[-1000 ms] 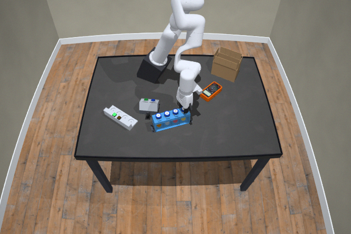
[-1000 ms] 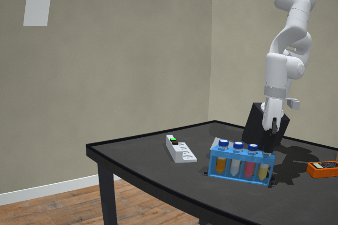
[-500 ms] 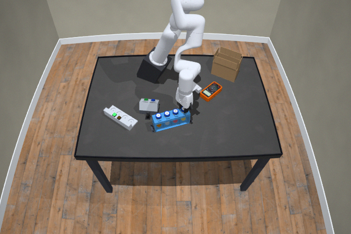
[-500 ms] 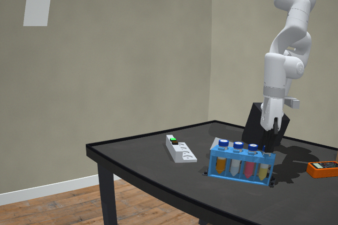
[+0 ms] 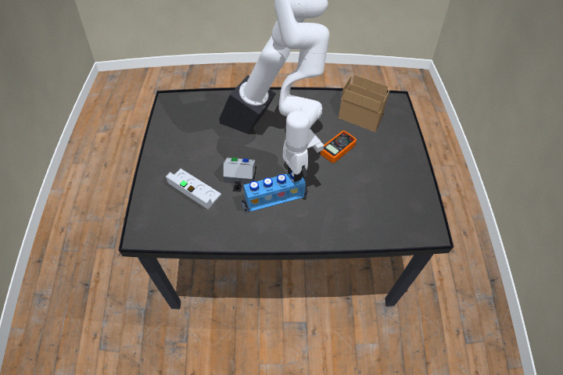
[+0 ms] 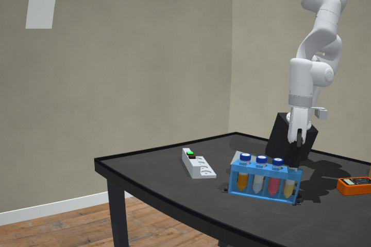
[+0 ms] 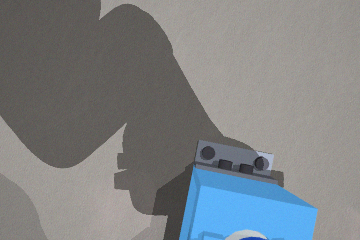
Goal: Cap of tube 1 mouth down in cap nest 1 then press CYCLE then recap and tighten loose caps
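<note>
The blue tube rack (image 5: 273,193) stands mid-table and holds four tubes. My gripper (image 5: 297,178) points straight down over tube 1, the end tube nearest the multimeter, and is shut on its cap, which the fingers hide. In the side view the gripper (image 6: 293,165) sits on top of the yellow-filled tube (image 6: 289,188). The other three tubes carry blue caps (image 5: 267,181). The white cap tray (image 5: 192,187) lies apart from the rack with its green lamp (image 5: 183,183) lit, and its nests look empty. The wrist view shows the rack's end (image 7: 243,207) and a sliver of a cap (image 7: 246,235).
The grey key housing (image 5: 238,168) with a green and a blue key stands just behind the rack. An orange multimeter (image 5: 338,145) lies close beside my wrist. A cardboard box (image 5: 363,102) stands at the back corner. The arm's black base block (image 5: 244,110) is at the back.
</note>
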Controlling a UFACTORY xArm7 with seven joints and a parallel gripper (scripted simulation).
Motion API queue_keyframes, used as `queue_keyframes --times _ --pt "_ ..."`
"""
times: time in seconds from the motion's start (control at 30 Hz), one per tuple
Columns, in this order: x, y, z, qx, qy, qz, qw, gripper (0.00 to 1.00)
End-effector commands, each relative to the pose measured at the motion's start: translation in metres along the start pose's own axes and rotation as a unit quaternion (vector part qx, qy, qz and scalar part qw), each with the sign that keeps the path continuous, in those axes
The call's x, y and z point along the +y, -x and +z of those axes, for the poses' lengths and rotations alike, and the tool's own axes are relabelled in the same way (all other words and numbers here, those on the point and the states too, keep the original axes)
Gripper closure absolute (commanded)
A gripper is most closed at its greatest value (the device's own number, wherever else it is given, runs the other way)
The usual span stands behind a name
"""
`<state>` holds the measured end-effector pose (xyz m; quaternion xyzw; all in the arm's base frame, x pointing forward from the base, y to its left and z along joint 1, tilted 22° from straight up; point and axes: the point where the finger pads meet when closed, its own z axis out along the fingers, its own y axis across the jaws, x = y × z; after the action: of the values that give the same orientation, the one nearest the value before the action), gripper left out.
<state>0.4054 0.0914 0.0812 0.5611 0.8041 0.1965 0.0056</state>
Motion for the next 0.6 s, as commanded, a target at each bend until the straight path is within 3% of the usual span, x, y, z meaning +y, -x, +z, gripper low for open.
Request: queue_keyframes --times 0.0,0.27,0.57 --pt "0.0015 -0.0001 -0.0005 -0.003 -0.001 0.057 0.998 1.00" --pt "0.0015 -0.0001 -0.0002 -0.003 -0.001 0.157 0.988 1.00" --pt "0.0015 -0.0001 0.0002 -0.003 0.000 0.296 0.955 1.00"
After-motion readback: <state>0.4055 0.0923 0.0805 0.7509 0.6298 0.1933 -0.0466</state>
